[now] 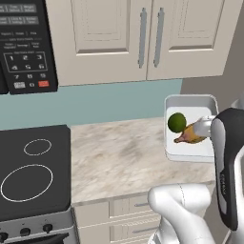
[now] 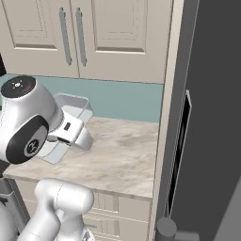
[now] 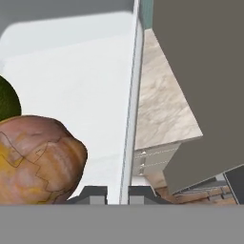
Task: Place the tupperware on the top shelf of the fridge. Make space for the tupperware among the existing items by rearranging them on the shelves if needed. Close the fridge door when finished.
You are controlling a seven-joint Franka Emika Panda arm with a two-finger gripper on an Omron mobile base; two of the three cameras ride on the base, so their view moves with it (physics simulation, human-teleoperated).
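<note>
Right, here is how things stand —
Gripper (image 3: 116,193): jaws pinched nearly together on the thin right-hand wall of the tupperware (image 1: 190,151).
Tupperware: apparently lifted over the counter (image 1: 119,157)'s right end, green fruit (image 1: 177,122) and drumstick (image 1: 188,135) inside.
Fridge (image 2: 212,122): right of the tray, door seemingly open — the carry must swing rightward.

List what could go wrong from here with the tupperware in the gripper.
1. The gripper pinches only one thin side wall of the tupperware, so the tray may tilt or slip when carried.
2. The green fruit and drumstick lie loose inside and may roll out.
3. The fridge stands close on the right; a swing could knock the tray against it.
</note>
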